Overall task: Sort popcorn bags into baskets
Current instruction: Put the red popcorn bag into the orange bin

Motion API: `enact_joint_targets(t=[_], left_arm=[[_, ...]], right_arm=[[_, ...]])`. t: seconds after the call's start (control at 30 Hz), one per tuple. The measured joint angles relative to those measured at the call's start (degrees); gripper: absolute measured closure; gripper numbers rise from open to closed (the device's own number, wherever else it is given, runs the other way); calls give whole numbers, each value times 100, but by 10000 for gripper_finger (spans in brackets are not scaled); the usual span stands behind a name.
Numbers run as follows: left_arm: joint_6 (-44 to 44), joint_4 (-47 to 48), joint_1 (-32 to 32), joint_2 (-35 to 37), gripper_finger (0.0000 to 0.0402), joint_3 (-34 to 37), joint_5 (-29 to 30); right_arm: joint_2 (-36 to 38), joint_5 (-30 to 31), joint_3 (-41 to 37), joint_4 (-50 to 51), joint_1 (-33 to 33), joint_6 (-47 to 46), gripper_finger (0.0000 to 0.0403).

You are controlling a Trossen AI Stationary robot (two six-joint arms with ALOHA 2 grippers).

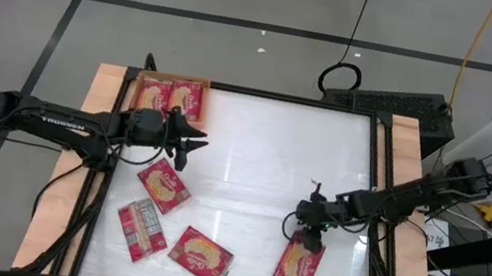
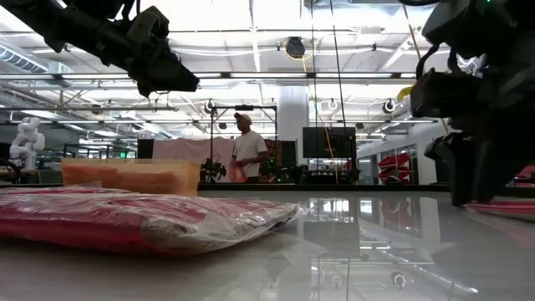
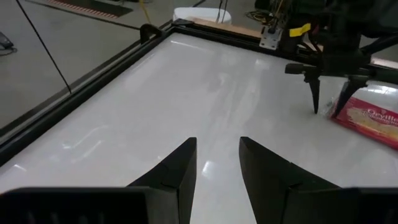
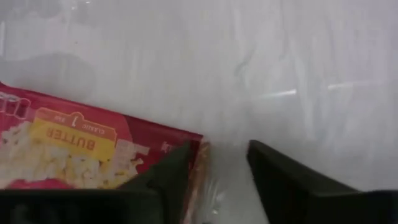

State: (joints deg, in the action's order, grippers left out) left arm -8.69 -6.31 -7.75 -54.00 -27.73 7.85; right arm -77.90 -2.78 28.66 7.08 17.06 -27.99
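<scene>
Popcorn bags: one red bag (image 1: 297, 267) lies flat at lower right of the high view, and my right gripper (image 1: 307, 232) is just above its upper edge, low over the white table (image 1: 262, 161). In the right wrist view the bag's corner (image 4: 93, 149) lies at one finger (image 4: 168, 171), and the gap betw. the two fingers shows the bag's edge with table beside it, so this gripper is released, nothing grasped. If a fingertip touches the wrap, I cannot tell.

Three more bags are at lower left of the high view: one (image 1: 163, 185) nearer centre, one (image 1: 141, 229) w/ pale label, one (image 1: 201, 256) at the bottom. Two bags (image 1: 170, 97) lie already in the orange basket (image 1: 142, 78) at upper left corner of the table.

My left gripper (image 1: 192, 143) hangs in the air just right of the basket, fingers apart and empty.

In the low view a person (image 2: 248, 150) stands far behind the table.
</scene>
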Motion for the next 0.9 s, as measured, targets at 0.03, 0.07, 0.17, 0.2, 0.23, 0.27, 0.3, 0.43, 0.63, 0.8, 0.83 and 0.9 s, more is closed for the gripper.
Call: enact_joint_targets(t=[0.03,0.07,0.17,0.2,0.23,0.27,0.3,0.43,0.63,0.8,0.83,0.9], left_arm=[[0,-1,0,0,279,0,19],[0,2,0,0,279,0,29],[31,-21,0,0,279,0,35],[73,-50,0,0,279,0,37],[109,-102,0,0,279,0,49],[133,-162,0,0,279,0,81],[155,-224,-1,0,279,0,126],[293,-562,-5,0,279,0,317],[343,-1164,-90,-281,279,0,333],[49,-1555,-92,-851,279,0,328],[-23,-1666,-90,-988,279,0,324],[-118,-1735,-90,-1264,279,0,271]], right_arm=[[-8,81,-5,-53,0,61,268],[-14,140,-6,-114,-2,113,294],[-21,348,-12,-283,-11,304,375],[-25,454,-10,-313,-11,356,388],[-27,594,-11,-321,-13,381,391],[-29,752,-10,-327,-33,399,390],[-31,894,-10,-327,-79,484,389],[-36,1446,-17,-501,-470,1024,400],[14,2100,-17,-1156,-1354,1783,402],[239,1807,92,-1485,-1758,2487,402],[312,1627,128,-1413,-1805,2513,402],[512,1297,188,-1126,-1904,2378,402]])
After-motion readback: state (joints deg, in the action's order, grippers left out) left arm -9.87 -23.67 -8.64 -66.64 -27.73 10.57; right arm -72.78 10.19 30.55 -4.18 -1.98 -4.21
